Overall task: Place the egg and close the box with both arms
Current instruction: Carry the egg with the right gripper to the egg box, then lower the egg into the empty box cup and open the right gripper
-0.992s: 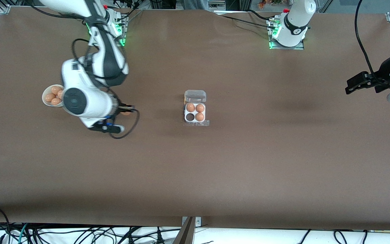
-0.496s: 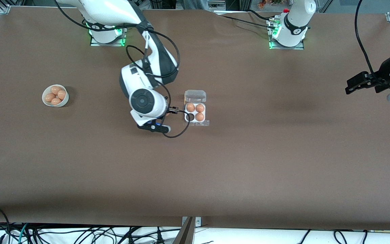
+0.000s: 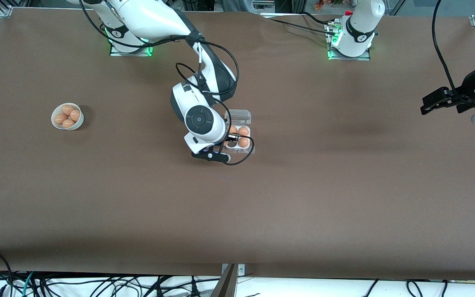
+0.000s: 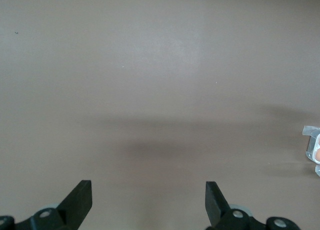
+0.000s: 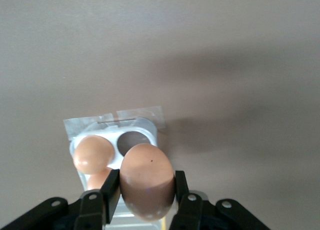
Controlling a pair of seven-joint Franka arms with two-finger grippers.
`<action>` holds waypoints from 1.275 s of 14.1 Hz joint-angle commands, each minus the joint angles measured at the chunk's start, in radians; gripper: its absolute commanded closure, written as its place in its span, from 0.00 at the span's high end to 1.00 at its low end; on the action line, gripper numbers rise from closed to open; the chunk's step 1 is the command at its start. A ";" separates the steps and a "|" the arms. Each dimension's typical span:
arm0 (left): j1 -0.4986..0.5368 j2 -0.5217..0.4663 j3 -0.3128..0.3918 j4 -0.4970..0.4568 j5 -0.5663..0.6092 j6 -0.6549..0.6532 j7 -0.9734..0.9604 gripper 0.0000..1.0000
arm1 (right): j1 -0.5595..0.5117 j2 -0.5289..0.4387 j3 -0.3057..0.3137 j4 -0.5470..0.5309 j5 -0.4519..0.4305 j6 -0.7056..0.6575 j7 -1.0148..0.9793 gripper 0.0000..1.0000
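Note:
My right gripper is shut on the orange-brown egg and holds it over the open box, above its one empty dark cell. The box's clear lid lies folded back toward the robots' bases. Three other eggs sit in the other cells. In the front view the held egg is mostly hidden by the right wrist. My left gripper is open and empty and waits in the air over the left arm's end of the table. An edge of the box shows in the left wrist view.
A round white bowl holding four eggs stands toward the right arm's end of the table. The right arm's black cable loops just in front of the box. The brown table stretches wide nearer the front camera.
The right arm has swung from beside the bowl across to the box with the egg in its gripper. The left arm has not moved.

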 commanded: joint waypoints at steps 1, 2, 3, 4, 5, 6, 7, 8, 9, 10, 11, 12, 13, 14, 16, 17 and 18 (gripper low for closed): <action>-0.003 0.007 -0.001 0.023 0.018 -0.021 0.019 1.00 | -0.012 0.040 0.031 0.039 0.023 0.036 0.011 0.36; -0.002 0.007 -0.001 0.023 0.018 -0.021 0.021 1.00 | -0.012 0.046 0.037 0.039 0.023 0.038 0.011 0.36; -0.003 0.007 -0.001 0.023 0.018 -0.021 0.019 1.00 | -0.010 0.049 0.037 0.039 0.023 0.037 0.011 0.36; -0.003 0.007 -0.001 0.021 0.018 -0.021 0.021 1.00 | -0.010 0.052 0.037 0.039 0.028 0.037 0.013 0.36; -0.002 0.009 -0.001 0.021 0.018 -0.021 0.019 1.00 | -0.010 0.055 0.038 0.039 0.036 0.037 0.015 0.37; -0.001 0.007 -0.001 0.021 0.018 -0.021 0.019 1.00 | -0.010 0.054 0.045 0.037 0.039 0.032 0.013 0.37; -0.001 0.007 -0.001 0.021 0.018 -0.021 0.021 1.00 | -0.012 0.054 0.051 0.037 0.043 0.026 0.012 0.37; -0.001 0.009 -0.001 0.021 0.018 -0.021 0.021 1.00 | -0.012 0.054 0.051 0.037 0.052 0.026 0.013 0.37; -0.003 0.007 -0.001 0.021 0.018 -0.021 0.021 1.00 | -0.012 0.055 0.052 0.037 0.065 0.026 0.016 0.37; -0.003 0.007 -0.001 0.021 0.018 -0.021 0.019 1.00 | -0.012 0.054 0.052 0.036 0.068 0.026 0.021 0.37; -0.003 0.007 -0.001 0.021 0.018 -0.021 0.019 1.00 | -0.012 0.055 0.052 0.036 0.071 0.026 0.022 0.38; -0.003 0.007 -0.001 0.021 0.018 -0.021 0.019 1.00 | -0.012 0.057 0.052 0.034 0.072 0.026 0.022 0.39; -0.003 0.009 -0.001 0.021 0.018 -0.021 0.019 1.00 | -0.012 0.061 0.052 0.034 0.072 0.024 0.022 0.42; -0.003 0.007 -0.001 0.021 0.018 -0.021 0.019 1.00 | -0.012 0.063 0.052 0.032 0.071 0.026 0.021 0.50; -0.003 0.007 -0.001 0.020 0.018 -0.021 0.019 1.00 | -0.015 0.071 0.052 0.034 0.069 0.030 0.019 0.72; -0.003 0.009 -0.001 0.020 0.018 -0.021 0.019 1.00 | -0.015 0.071 0.052 0.036 0.069 0.029 0.019 0.78; -0.003 0.009 -0.001 0.020 0.018 -0.021 0.019 1.00 | -0.016 0.071 0.051 0.036 0.068 0.026 0.019 0.85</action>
